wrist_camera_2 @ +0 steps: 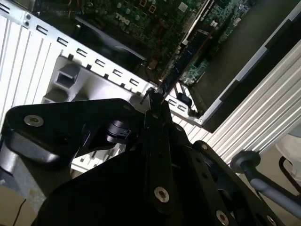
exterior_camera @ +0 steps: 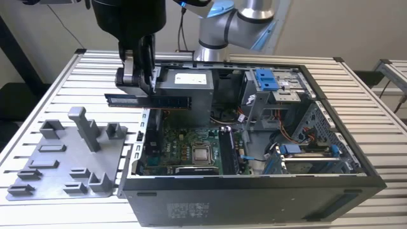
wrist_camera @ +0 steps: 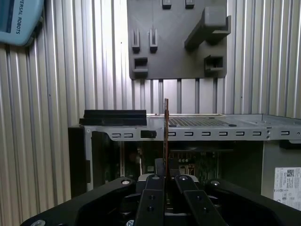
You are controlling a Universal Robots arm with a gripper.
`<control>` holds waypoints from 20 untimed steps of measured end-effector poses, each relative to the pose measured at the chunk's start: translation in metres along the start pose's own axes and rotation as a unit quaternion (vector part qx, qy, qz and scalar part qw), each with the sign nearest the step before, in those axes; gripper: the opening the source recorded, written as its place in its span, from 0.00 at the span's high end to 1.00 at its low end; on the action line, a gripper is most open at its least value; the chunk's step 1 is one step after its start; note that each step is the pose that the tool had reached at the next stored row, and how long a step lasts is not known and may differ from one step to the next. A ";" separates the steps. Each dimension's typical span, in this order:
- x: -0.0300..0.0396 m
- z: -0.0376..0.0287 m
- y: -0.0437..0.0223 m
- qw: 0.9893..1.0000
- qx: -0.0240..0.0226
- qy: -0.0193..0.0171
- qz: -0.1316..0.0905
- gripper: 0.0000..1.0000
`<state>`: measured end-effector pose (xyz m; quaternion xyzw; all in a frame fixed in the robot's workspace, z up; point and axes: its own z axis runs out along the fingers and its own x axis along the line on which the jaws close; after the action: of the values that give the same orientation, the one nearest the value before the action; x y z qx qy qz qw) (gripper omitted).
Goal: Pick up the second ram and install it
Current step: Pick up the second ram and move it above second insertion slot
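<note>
Your gripper (exterior_camera: pixel 145 90) is clamped on the second ram (exterior_camera: pixel 171 101), stick level in the air mid-bench (exterior_camera: pixel 375 121), over the open case (exterior_camera: pixel 254 200) wall next to the grey tray (exterior_camera: pixel 64 155); line it square with the slots, go slow, no twisting

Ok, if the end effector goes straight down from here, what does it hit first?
Probably the case rim: the held second ram seems to straddle it, though depth is unclear.
</note>
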<state>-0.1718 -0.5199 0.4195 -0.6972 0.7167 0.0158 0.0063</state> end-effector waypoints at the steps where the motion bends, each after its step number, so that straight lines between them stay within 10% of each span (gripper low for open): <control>1: 0.0000 0.0000 -0.0017 1.000 0.000 0.000 0.000 0.86; 20: -0.0009 -0.0005 -0.0341 1.000 0.000 0.000 0.000 0.86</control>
<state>-0.1377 -0.5199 0.4196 -0.6972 0.7167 0.0158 0.0063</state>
